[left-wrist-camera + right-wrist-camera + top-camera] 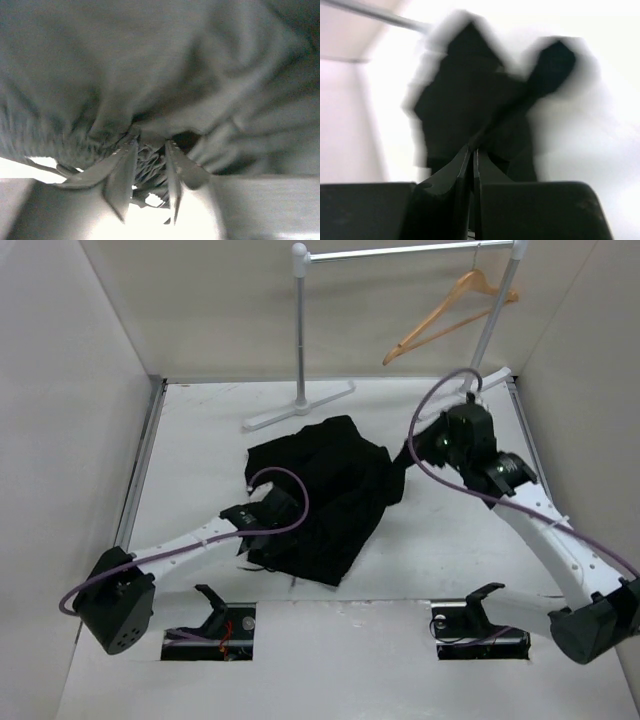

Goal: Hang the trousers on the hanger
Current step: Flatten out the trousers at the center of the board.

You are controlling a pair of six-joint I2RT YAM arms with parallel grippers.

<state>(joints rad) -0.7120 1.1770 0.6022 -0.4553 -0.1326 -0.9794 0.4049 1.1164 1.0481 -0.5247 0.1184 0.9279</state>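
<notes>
I'm running a robot test cell in a lab, not a home. Plain white panel walls [60, 440] box in the white table [450, 550] from 9 to 3 o'clock. A grey rail stand [301, 330] with a wooden hanger [430, 321] is at 12 to 1. The arm mounts sit by cut-outs [208, 632] at 6.

The trousers [325, 495] are plain black soft fabric, lying as a crumpled, folded heap in the middle of the top view on the white table [200, 430]. One corner is drawn out toward the right of the frame. In the left wrist view their wrinkled folds [150, 65] fill the upper frame. In the right wrist view they show as a blurred dark shape [465, 105] at centre.

The hanger [432, 315] is light tan wood, in the upper right of the top view. It hangs tilted from the grey rail [400, 252], its long side sloping down to the left, well apart from the trousers.
</notes>
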